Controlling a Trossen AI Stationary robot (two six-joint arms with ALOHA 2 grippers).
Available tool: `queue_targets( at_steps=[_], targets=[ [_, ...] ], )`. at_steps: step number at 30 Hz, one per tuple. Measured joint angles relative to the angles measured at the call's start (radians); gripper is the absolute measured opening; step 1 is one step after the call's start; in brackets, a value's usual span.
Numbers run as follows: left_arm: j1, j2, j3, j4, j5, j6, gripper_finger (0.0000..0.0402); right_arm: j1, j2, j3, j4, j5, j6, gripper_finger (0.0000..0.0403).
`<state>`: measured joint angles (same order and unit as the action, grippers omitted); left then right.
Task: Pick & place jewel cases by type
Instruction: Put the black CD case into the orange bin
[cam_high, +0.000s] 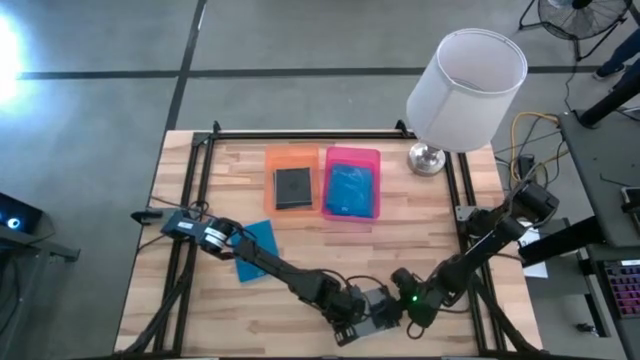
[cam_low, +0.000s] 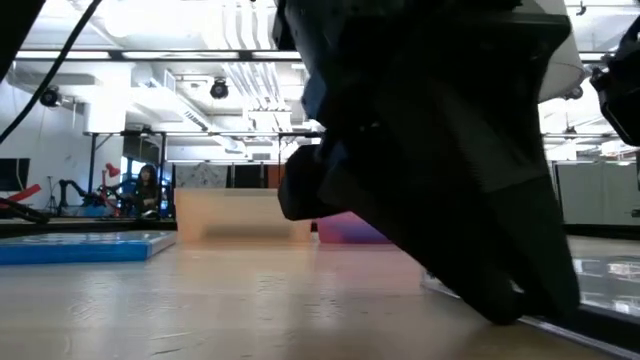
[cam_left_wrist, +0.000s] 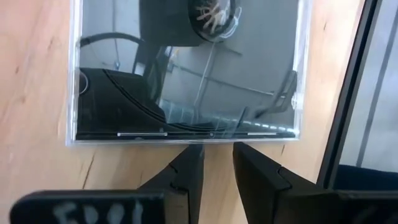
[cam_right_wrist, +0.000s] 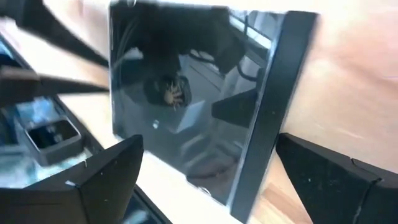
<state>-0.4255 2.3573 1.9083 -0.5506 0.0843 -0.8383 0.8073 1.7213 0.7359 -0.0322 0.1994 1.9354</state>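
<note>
A dark grey jewel case with a clear cover (cam_high: 380, 304) lies flat near the table's near edge, between my two grippers. My left gripper (cam_left_wrist: 217, 152) comes at it from the table's left, its fingers a narrow gap apart at the case's edge (cam_left_wrist: 211, 138). My right gripper (cam_right_wrist: 210, 144) comes from the right, open wide, one finger on either side of the case (cam_right_wrist: 186, 106) without touching it. A blue jewel case (cam_high: 258, 250) lies flat on the table's left part. Another dark case (cam_high: 292, 187) lies in the orange tray. Blue cases (cam_high: 350, 190) lie in the pink tray. My left gripper has its fingertips (cam_left_wrist: 189, 163) right at the middle of the case's nearest edge (cam_left_wrist: 211, 138), almost level with the table. I cannot tell whether they touch that edge. The case lies flat on the wood.
The orange tray (cam_high: 270, 160) and the pink tray (cam_high: 352, 153) stand side by side at the far middle. A white-shaded lamp (cam_high: 465, 90) stands at the far right corner. A black frame rail (cam_left_wrist: 348, 93) runs close beside the case. People sit in the room beyond the table (cam_low: 148, 185).
</note>
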Motion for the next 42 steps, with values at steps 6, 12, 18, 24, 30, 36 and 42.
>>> queue_targets(
  at_steps=[6,12,18,24,30,36,42],
  targets=[
    [-0.003,-0.004,-0.013,-0.020,0.007,0.012,0.0073,-0.011,-0.024,0.023,0.003,0.007,-0.112,0.0325],
    [-0.013,-0.010,-0.049,-0.017,0.003,0.002,0.0073,-0.008,-0.083,0.022,-0.002,0.051,-0.126,0.0271],
    [-0.031,-0.010,-0.063,-0.027,0.003,-0.006,0.0073,-0.009,-0.143,0.038,0.014,0.126,-0.147,0.0259],
    [-0.035,-0.010,-0.064,-0.033,0.000,-0.009,0.0073,-0.008,-0.160,0.070,0.023,0.140,-0.173,0.0273],
    [-0.037,-0.010,-0.065,-0.035,0.001,-0.011,0.0073,-0.019,-0.149,0.130,0.026,0.169,-0.208,0.0283],
    [-0.036,-0.010,-0.065,-0.019,-0.013,-0.016,0.0073,-0.048,-0.118,0.196,0.026,0.208,-0.293,0.0278],
    [-0.045,-0.011,-0.065,-0.018,-0.031,-0.017,0.0073,-0.068,-0.043,0.280,0.021,0.220,-0.347,0.0274]
  ],
)
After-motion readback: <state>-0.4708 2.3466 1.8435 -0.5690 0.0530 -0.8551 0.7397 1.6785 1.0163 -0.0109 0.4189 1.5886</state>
